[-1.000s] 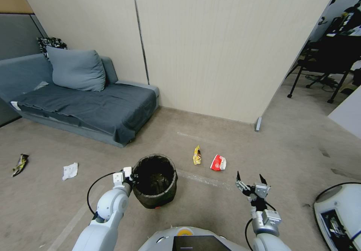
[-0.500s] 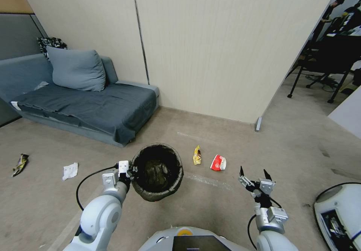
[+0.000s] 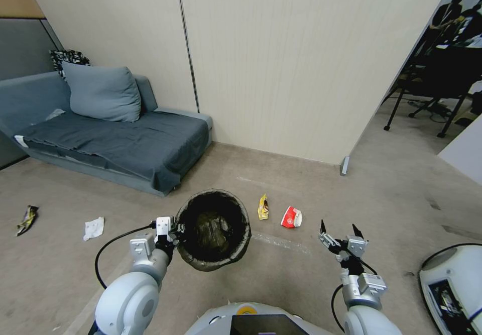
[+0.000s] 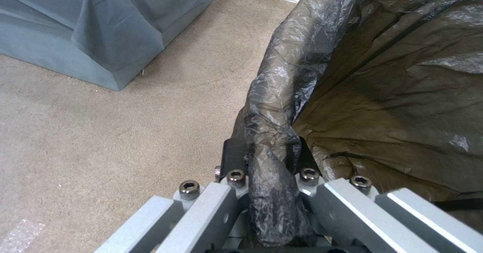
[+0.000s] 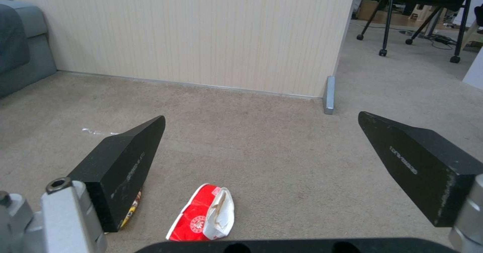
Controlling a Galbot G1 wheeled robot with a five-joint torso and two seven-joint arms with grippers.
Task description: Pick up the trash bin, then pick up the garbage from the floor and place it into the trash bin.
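Observation:
My left gripper (image 3: 169,228) is shut on the near-left rim of the trash bin (image 3: 213,229), which hangs off the floor with its dark-bagged mouth tipped toward me. In the left wrist view the fingers (image 4: 234,158) pinch the folded bag at the trash bin's (image 4: 392,94) rim. Garbage lies on the carpet: a yellow wrapper (image 3: 262,207) and a red-and-white packet (image 3: 291,217) just right of the bin, a white tissue (image 3: 93,227) and a shiny wrapper (image 3: 26,219) far left. My right gripper (image 3: 339,227) hovers open, near side of the packet (image 5: 203,217), its opening (image 5: 262,117) empty.
A grey sofa (image 3: 115,139) stands at the back left and a beige wall panel (image 3: 281,64) straight ahead, ending at a metal post (image 3: 344,165). Office chairs (image 3: 437,84) are at the back right. A white machine (image 3: 452,285) sits at the near right. Pale tape (image 3: 276,242) crosses the carpet.
The left arm has raised the bin and tipped its mouth more toward me, shifting it slightly right. The open right gripper has risen slightly.

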